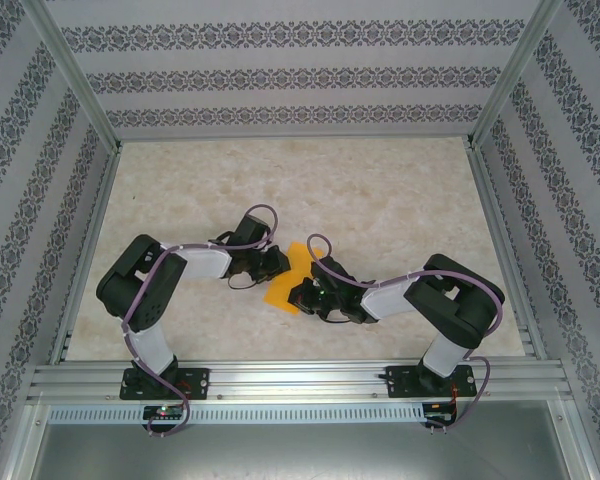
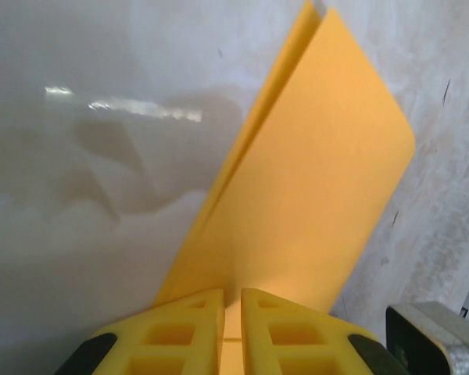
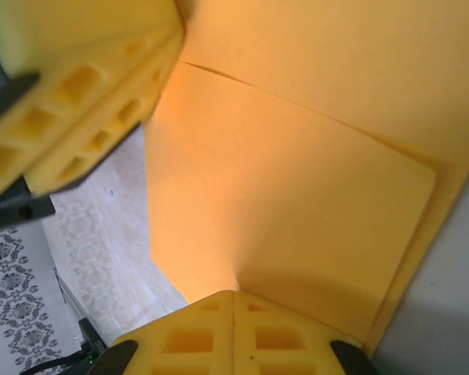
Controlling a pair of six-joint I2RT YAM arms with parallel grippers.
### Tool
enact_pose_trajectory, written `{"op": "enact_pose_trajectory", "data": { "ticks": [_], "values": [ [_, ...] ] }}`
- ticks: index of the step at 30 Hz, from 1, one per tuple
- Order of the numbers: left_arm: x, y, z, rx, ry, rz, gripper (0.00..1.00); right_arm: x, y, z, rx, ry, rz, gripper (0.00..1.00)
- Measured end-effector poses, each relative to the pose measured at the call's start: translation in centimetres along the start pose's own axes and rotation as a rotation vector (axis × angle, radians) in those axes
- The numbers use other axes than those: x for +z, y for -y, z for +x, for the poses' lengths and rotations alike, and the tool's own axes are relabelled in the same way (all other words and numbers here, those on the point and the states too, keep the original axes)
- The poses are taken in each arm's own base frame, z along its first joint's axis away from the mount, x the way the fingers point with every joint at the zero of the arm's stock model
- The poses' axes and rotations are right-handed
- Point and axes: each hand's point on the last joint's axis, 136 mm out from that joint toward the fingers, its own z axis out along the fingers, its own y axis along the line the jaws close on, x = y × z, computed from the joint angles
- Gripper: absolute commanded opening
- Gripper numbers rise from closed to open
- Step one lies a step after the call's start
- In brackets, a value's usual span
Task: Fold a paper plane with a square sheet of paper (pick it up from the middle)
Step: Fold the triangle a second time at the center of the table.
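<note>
Top external view: both arms bend elbows-out, wrists meeting over the table (image 1: pixel 380 200), near its middle. The left gripper (image 1: pixel 277 263) is part open and the right gripper (image 1: pixel 305 294) pinches tight on the folded square sheet of paper (image 1: pixel 279 295) between them.

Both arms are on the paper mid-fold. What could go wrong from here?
1. Only the right gripper holds the folded sheet of paper between its fingers; pulling hard could tear it or slip it free.
2. In the left wrist view the two layers' far edges are offset, so the crease may set skewed.
3. The grippers sit very close together, so a careless move could knock them together.
</note>
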Motion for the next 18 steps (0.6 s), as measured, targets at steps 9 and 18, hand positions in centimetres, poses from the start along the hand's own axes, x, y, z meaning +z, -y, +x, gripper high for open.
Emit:
{"op": "enact_pose_trajectory", "data": {
  "ticks": [9,18],
  "values": [
    [0.2,0.0,-0.1,0.015,-0.021,0.003,0.16,0.0,0.0,0.0,0.000,-0.004,0.010,0.05],
    [0.2,-0.2,0.0,0.026,-0.017,0.019,0.15,-0.7,0.5,1.2,-0.005,-0.027,0.044,0.08]
  ]
}}
